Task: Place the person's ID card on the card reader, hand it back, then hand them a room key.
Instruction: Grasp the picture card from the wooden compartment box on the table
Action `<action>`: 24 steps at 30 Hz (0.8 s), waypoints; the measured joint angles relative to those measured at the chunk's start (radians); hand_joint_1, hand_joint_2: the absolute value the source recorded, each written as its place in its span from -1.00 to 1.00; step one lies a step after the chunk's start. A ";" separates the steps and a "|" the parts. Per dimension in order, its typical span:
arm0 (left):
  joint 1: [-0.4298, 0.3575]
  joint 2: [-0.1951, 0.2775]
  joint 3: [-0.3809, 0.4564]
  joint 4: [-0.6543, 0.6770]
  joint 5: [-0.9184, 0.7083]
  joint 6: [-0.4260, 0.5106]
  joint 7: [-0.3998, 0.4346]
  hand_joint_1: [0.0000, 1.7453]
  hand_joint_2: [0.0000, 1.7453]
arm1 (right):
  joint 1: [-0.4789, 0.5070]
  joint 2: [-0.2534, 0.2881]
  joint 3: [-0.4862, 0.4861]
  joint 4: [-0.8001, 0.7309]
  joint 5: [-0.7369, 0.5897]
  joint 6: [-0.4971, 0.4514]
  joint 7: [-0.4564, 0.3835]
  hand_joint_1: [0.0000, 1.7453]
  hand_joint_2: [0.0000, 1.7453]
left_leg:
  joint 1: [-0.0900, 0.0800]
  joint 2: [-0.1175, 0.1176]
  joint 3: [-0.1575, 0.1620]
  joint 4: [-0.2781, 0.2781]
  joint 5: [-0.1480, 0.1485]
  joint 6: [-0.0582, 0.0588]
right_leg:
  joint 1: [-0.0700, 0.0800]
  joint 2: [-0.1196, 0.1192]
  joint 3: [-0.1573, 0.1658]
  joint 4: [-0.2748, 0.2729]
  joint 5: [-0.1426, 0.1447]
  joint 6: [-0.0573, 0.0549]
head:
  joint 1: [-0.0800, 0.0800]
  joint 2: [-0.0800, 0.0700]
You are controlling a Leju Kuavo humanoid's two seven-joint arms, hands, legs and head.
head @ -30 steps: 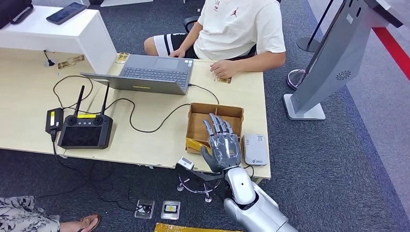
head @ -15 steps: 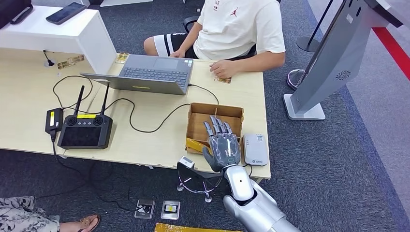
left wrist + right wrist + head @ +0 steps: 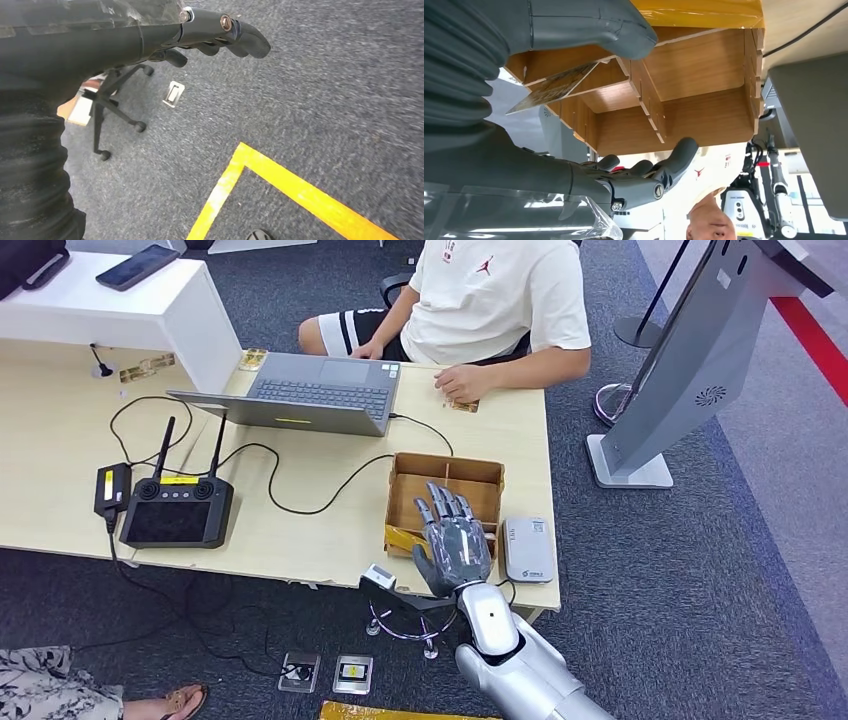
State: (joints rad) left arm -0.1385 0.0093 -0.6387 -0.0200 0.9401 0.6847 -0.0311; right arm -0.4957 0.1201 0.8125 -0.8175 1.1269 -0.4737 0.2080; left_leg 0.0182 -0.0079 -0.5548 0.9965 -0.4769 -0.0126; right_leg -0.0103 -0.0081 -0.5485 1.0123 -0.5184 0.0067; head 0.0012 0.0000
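Right robot hand (image 3: 455, 540) hovers spread and empty over the cardboard box (image 3: 470, 472).
We risk snagging a divider reaching for the room key card (image 3: 556, 86); the card reader (image 3: 527, 549) lies at its 3 o'clock on the desk (image 3: 300, 540).

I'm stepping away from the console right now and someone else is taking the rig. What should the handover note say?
Left hand: hangs over the carpet and holds nothing.
Right hand: fingers spread over the cardboard box. A patterned card sits just under its thumb; I cannot tell if it is gripped.
Card reader: beside the box, with nothing on it.
The person's hand rests by a small card on the table, likely the returned ID.
Done, apparently: the ID was read and handed back.
Left: take a room key from the box and hand it over.
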 joint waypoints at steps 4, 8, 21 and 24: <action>0.002 0.006 0.005 0.004 0.000 0.000 0.001 -1.00 1.00 | 0.000 0.001 0.000 0.000 -0.005 -0.003 0.000 -0.40 1.00 | 0.000 0.000 0.000 0.000 0.000 0.000 | 0.000 0.000 0.000 0.000 0.000 0.000 | 0.000 0.000; 0.003 0.008 0.012 0.005 0.001 0.000 0.002 -1.00 1.00 | 0.000 0.002 -0.001 0.000 -0.007 -0.005 0.001 -0.44 1.00 | 0.000 0.000 0.000 0.000 0.000 0.000 | 0.000 0.000 0.000 0.000 0.000 0.000 | 0.000 0.000; 0.011 0.025 0.015 0.007 -0.005 0.000 0.031 -1.00 1.00 | -0.001 -0.011 -0.024 -0.001 -0.024 -0.006 0.027 -0.54 1.00 | 0.000 0.000 0.000 0.000 0.000 0.000 | 0.000 0.000 0.000 0.000 0.000 0.000 | 0.000 0.000; 0.011 0.029 0.015 0.007 -0.010 0.000 0.047 -1.00 1.00 | -0.001 -0.015 -0.029 -0.001 -0.027 -0.006 0.031 -0.53 1.00 | 0.000 0.000 0.000 0.000 0.000 0.000 | 0.000 0.000 0.000 0.000 0.000 0.000 | 0.000 0.000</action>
State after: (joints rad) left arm -0.1272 0.0382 -0.6233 -0.0130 0.9305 0.6847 0.0155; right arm -0.4963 0.1049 0.7833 -0.8183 1.0997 -0.4796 0.2388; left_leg 0.0182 -0.0078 -0.5546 0.9965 -0.4769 -0.0126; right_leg -0.0103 -0.0080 -0.5486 1.0123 -0.5184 0.0067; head 0.0011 0.0000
